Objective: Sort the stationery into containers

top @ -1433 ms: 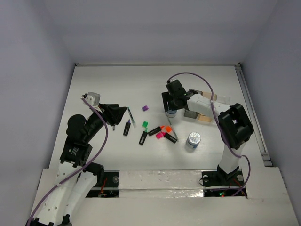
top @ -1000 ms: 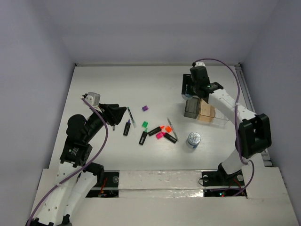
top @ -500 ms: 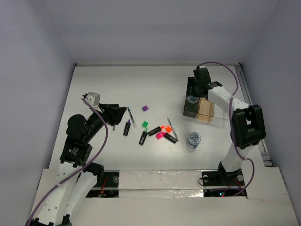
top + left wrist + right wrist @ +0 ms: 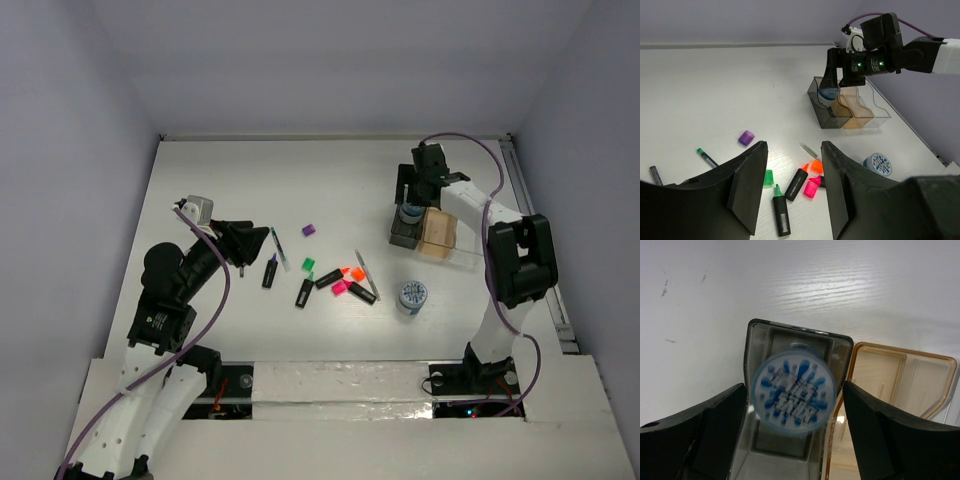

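Barely begun, I judge: one round piece (image 4: pixel 792 390) hangs in the mouth of the grey holder (image 4: pixel 795 330) at two o'clock between the wide jaws of the right tool (image 4: pixel 793 387), the left tool (image 4: pixel 793 150) gapes empty, and markers (image 4: pixel 303 293), caps (image 4: pixel 308 230) and a second round piece (image 4: pixel 411 295) lie unsorted on the bench (image 4: pixel 220 180).

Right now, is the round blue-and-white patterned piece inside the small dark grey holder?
Partly in. The round blue-and-white patterned piece is at the mouth of the small dark grey holder, between the right gripper's open fingers.

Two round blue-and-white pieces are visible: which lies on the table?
The nearer piece, flat on the table; the other piece is over the grey holder, between the fingers of the right gripper.
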`<action>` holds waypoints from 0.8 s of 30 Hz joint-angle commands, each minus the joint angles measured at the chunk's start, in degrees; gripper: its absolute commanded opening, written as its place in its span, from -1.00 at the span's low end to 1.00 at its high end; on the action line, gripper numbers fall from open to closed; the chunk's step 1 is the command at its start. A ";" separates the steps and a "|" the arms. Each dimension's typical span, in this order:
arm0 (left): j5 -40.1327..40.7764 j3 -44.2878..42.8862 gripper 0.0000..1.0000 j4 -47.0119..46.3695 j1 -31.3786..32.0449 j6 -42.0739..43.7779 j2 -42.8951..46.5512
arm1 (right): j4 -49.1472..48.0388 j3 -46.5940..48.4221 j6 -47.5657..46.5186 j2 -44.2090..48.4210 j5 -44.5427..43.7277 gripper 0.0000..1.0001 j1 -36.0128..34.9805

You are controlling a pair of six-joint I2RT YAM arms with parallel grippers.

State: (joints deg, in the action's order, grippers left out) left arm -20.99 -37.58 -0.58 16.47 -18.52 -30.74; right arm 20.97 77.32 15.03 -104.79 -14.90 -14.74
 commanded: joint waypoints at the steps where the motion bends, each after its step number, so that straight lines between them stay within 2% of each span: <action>1: -0.89 -1.79 -0.12 -2.67 0.32 0.07 -0.28 | -3.92 3.80 -1.05 -0.06 -1.28 0.76 0.86; 2: -0.89 -1.88 -0.12 -2.76 0.32 -0.02 -0.28 | -3.57 4.24 -1.05 0.03 -0.49 0.83 0.86; 7: -0.98 -1.79 -0.12 -2.76 0.32 0.07 -0.20 | -3.39 3.90 0.00 2.57 3.64 0.88 0.86; 10: -0.98 -1.70 -0.12 -2.76 0.32 -0.02 -0.20 | -4.27 0.14 1.40 7.48 6.62 0.69 0.86; 12: -0.98 -1.70 -0.12 -2.76 0.32 -0.02 -0.37 | -6.54 -3.82 2.37 13.54 9.61 -0.08 0.24; 14: -0.98 -1.70 -0.14 -2.85 0.32 -0.11 -0.55 | -7.87 -11.64 4.74 18.55 10.85 -0.95 -1.33; 15: -0.89 -1.70 -0.16 -2.85 0.32 -0.11 -0.55 | -8.66 -14.54 5.44 24.23 11.37 -1.00 -3.52; 17: -0.11 -1.79 -0.27 -2.41 0.32 -0.02 -0.46 | -7.97 -23.30 6.94 30.41 10.42 -1.00 -6.34; 19: 0.07 -1.97 -0.43 -2.32 0.84 -0.02 -0.81 | -3.94 -27.29 9.30 38.85 9.28 -1.00 -9.59; 20: 0.08 -1.97 -0.48 -2.32 0.85 -0.02 -0.90 | 1.30 -30.09 10.28 41.57 8.23 -0.86 -10.13; 21: 0.08 -2.14 -0.52 -2.41 0.85 -0.11 -1.16 | 3.70 -31.34 11.50 44.30 8.30 -0.70 -10.65; 22: -0.19 -2.23 -0.56 -2.41 0.85 -0.11 -1.25 | 5.55 -32.40 13.52 49.11 9.00 -0.19 -10.66; 24: -0.54 -2.49 -0.56 -2.67 0.85 -0.11 -1.69 | 10.38 -34.25 15.90 52.40 12.51 0.31 -10.66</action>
State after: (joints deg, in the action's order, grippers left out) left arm -20.84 -37.58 -0.60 16.95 -18.55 -31.92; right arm 22.74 45.39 25.52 -57.21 -4.58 -25.85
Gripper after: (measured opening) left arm 0.224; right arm 0.584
